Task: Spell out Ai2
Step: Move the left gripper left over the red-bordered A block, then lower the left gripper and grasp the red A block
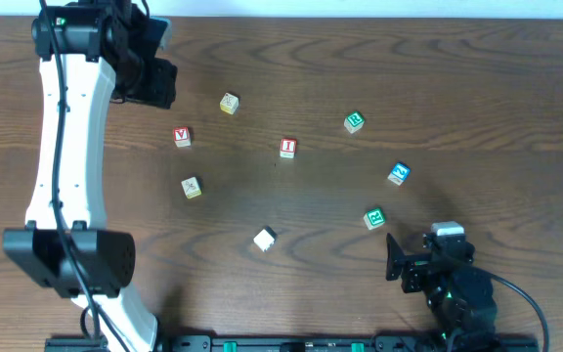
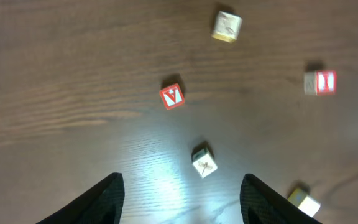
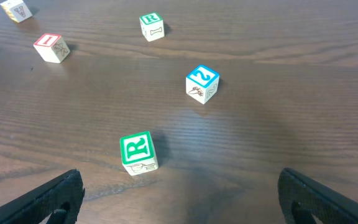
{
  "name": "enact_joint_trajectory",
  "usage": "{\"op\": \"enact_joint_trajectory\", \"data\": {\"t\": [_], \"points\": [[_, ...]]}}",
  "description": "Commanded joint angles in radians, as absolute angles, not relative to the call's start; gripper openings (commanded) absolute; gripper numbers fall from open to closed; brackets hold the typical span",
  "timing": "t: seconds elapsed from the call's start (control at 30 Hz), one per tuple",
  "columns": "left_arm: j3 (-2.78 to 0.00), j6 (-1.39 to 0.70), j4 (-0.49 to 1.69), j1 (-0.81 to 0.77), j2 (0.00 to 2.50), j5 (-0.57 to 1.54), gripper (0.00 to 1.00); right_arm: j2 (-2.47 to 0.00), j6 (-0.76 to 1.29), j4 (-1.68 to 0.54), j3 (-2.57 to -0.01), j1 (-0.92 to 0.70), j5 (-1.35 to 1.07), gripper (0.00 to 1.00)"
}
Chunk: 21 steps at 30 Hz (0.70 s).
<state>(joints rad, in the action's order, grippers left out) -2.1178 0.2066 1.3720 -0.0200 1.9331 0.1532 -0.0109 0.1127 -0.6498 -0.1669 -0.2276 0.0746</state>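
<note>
1. Overhead view: the three task blocks lie apart from one another on the wooden table (image 1: 497,68). The red "A" block (image 1: 182,137) is left of centre, the red "I" block (image 1: 287,148) is mid-table, and the blue "2" block (image 1: 399,174) is further right. None of them touch.
2. The letter on the red "A" block is too small to read with confidence from overhead. The left wrist view shows it upside down.
3. Left gripper (image 2: 182,202): fingers partly open with nothing between them. Only the dark tips show, cut off by the bottom edge. The red "A" block lies ahead of it and well apart.
4. The red "I" block is blurred at the right side of the left wrist view, so its mark is barely legible there.
5. Right gripper (image 3: 182,199): fingers wide and empty, with the tips clipped at the bottom corners. A near green "R" block (image 3: 138,152) lies just ahead of it. The blue "2" block is beyond that, with a drawing on its side face.
6. A white block (image 2: 303,202) with a yellow side is partly cut off at the lower right of the left wrist view.
7. A corner block (image 3: 16,9) is clipped by the frame top in the right wrist view, and its marking is unreadable.
</note>
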Motion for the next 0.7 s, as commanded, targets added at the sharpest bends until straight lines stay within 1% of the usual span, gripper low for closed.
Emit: {"op": "enact_joint_trajectory", "data": {"t": [0.0,0.2,0.27,0.3,0.4,0.5,0.67], "points": [[-2.109,0.033,1.361,-0.009,2.025,0.155,0.61,-0.006,0.099,-0.651,-0.156,-0.213,0.067,0.99],[-2.109,0.019,1.348,-0.012,2.192,0.183,0.61,-0.006,0.099,-0.651,-0.156,-0.213,0.066,0.99],[-2.109,0.001,1.328,-0.012,2.246,0.184,0.55,-0.006,0.100,-0.651,-0.156,-0.213,0.067,0.99],[-2.109,-0.019,1.317,-0.012,2.268,0.184,0.54,-0.006,0.099,-0.651,-0.156,-0.213,0.067,0.99],[-2.109,-0.068,1.269,-0.012,2.331,0.183,0.54,-0.006,0.099,-0.651,-0.156,-0.213,0.067,0.99],[-2.109,-0.068,1.237,-0.012,2.354,0.171,0.55,-0.006,0.099,-0.651,-0.156,-0.213,0.067,0.99],[-2.106,-0.126,1.226,-0.012,2.371,0.099,0.56,-0.006,0.099,-0.651,-0.156,-0.213,0.067,0.99]]}}
